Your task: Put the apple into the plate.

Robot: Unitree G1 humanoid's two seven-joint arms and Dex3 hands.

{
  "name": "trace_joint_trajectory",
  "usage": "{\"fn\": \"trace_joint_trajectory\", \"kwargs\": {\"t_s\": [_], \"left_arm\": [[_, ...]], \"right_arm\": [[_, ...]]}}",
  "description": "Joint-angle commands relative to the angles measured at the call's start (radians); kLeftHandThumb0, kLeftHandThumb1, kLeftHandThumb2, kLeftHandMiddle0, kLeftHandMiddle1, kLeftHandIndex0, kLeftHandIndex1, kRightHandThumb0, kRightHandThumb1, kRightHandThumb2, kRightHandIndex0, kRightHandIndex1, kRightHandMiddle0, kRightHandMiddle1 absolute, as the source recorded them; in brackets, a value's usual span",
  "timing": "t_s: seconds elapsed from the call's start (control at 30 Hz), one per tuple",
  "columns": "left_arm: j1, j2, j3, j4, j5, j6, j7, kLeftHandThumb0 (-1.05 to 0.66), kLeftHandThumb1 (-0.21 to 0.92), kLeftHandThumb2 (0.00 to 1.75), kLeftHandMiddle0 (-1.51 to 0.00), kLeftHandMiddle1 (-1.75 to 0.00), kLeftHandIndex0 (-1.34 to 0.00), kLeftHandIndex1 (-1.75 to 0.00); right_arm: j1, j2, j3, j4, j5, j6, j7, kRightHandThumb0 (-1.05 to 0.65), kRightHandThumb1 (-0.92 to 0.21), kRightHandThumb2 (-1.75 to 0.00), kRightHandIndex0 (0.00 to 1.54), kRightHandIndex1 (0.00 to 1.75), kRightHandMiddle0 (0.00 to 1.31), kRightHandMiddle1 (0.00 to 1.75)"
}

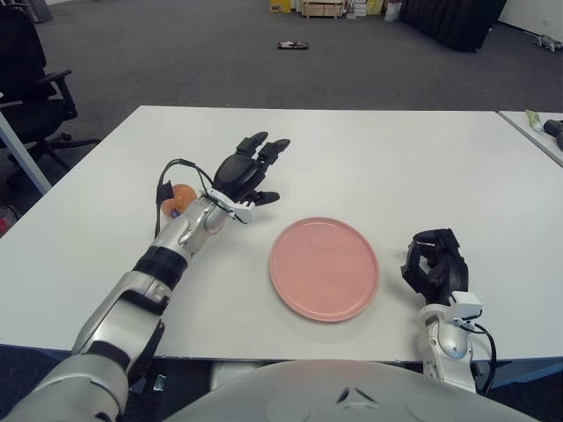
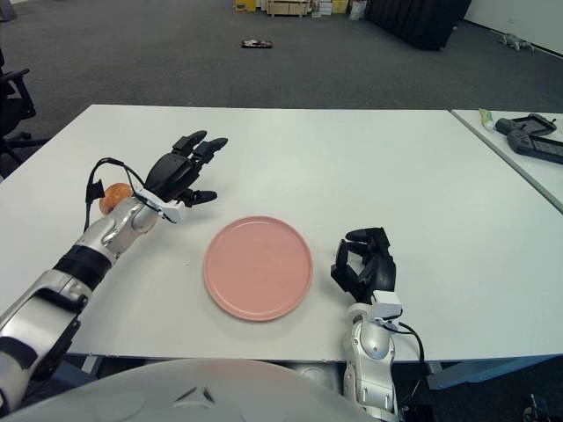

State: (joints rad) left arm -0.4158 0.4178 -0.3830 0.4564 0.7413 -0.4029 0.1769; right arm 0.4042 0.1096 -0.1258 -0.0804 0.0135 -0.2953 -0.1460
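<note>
Left hand [image 1: 249,167] is spread wide and holds nothing, hovering up and to the left of the plate [image 1: 324,268]. Beyond the wrist, farther left of the plate, the apple [image 1: 179,199] sits on the tabletop [image 1: 396,158], ungrasped. To grasp well, bring the palm over the apple before closing the fingers. Right hand [image 1: 435,262] shows curled, right of the plate.

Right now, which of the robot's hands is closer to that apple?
The left. Its left hand is spread open just right of the apple, which shows behind its wrist. The right hand sits curled beyond the plate, on the far side from the apple.
</note>
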Motion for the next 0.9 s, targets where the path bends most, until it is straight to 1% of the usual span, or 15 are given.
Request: {"fn": "trace_joint_trajectory", "kwargs": {"t_s": [0.0, 0.07, 0.17, 0.23, 0.27, 0.33, 0.57, 0.6, 0.63, 0.7, 0.77, 0.87], "left_arm": [[0.031, 0.036, 0.021, -0.074, -0.017, 0.057, -0.082, -1.01, 0.59, 0.49, 0.00, 0.00, 0.00, 0.00], [0.044, 0.047, 0.025, -0.102, -0.016, 0.077, -0.104, -1.02, 0.60, 0.44, 0.00, 0.00, 0.00, 0.00], [0.085, 0.074, 0.045, -0.190, -0.001, 0.144, -0.150, -1.01, 0.60, 0.41, 0.00, 0.00, 0.00, 0.00], [0.103, 0.079, 0.055, -0.232, 0.008, 0.184, -0.168, -0.99, 0.59, 0.40, 0.00, 0.00, 0.00, 0.00], [0.124, 0.086, 0.071, -0.274, 0.015, 0.221, -0.181, -0.99, 0.59, 0.39, 0.00, 0.00, 0.00, 0.00], [0.149, 0.094, 0.089, -0.327, 0.023, 0.266, -0.197, -0.98, 0.58, 0.39, 0.00, 0.00, 0.00, 0.00], [0.215, 0.118, 0.152, -0.446, 0.055, 0.403, -0.239, -1.01, 0.59, 0.38, 0.00, 0.00, 0.00, 0.00], [0.220, 0.121, 0.156, -0.455, 0.063, 0.427, -0.252, -1.01, 0.59, 0.37, 0.00, 0.00, 0.00, 0.00], [0.219, 0.129, 0.166, -0.443, 0.067, 0.459, -0.266, -1.00, 0.59, 0.36, 0.00, 0.00, 0.00, 0.00], [0.215, 0.140, 0.179, -0.414, 0.069, 0.496, -0.278, -1.02, 0.60, 0.37, 0.00, 0.00, 0.00, 0.00], [0.212, 0.145, 0.183, -0.395, 0.069, 0.513, -0.278, -1.04, 0.64, 0.33, 0.00, 0.00, 0.00, 0.00], [0.213, 0.151, 0.187, -0.379, 0.071, 0.532, -0.272, -1.04, 0.65, 0.31, 0.00, 0.00, 0.00, 0.00]], "right_arm": [[-0.013, -0.001, 0.002, -0.012, -0.006, 0.009, -0.003, -0.38, -0.67, -0.87, 0.75, 1.75, 0.34, 1.75], [-0.014, -0.002, 0.003, -0.010, -0.008, 0.008, -0.005, -0.38, -0.67, -0.87, 0.75, 1.75, 0.34, 1.75], [-0.017, 0.000, 0.004, -0.007, 0.000, 0.002, 0.000, -0.39, -0.67, -0.88, 0.76, 1.75, 0.35, 1.75], [-0.017, 0.001, 0.005, -0.007, 0.005, 0.002, 0.003, -0.39, -0.67, -0.88, 0.77, 1.75, 0.35, 1.75], [-0.016, 0.001, 0.006, -0.008, 0.009, 0.003, 0.006, -0.39, -0.67, -0.88, 0.77, 1.75, 0.35, 1.75], [-0.016, 0.002, 0.008, -0.010, 0.013, 0.005, 0.010, -0.39, -0.67, -0.88, 0.77, 1.75, 0.35, 1.75], [-0.019, 0.002, 0.010, -0.002, 0.017, -0.015, 0.019, -0.39, -0.65, -0.90, 0.78, 1.75, 0.36, 1.75], [-0.020, 0.003, 0.009, -0.001, 0.016, -0.019, 0.019, -0.39, -0.65, -0.91, 0.78, 1.75, 0.36, 1.75], [-0.021, 0.003, 0.009, 0.002, 0.015, -0.021, 0.018, -0.39, -0.64, -0.92, 0.79, 1.75, 0.37, 1.75], [-0.023, 0.004, 0.009, 0.006, 0.015, -0.023, 0.017, -0.39, -0.64, -0.92, 0.79, 1.75, 0.37, 1.75], [-0.024, 0.004, 0.009, 0.008, 0.016, -0.024, 0.017, -0.39, -0.64, -0.92, 0.79, 1.75, 0.37, 1.75], [-0.025, 0.005, 0.009, 0.007, 0.018, -0.022, 0.018, -0.39, -0.64, -0.92, 0.79, 1.75, 0.37, 1.75]]}}
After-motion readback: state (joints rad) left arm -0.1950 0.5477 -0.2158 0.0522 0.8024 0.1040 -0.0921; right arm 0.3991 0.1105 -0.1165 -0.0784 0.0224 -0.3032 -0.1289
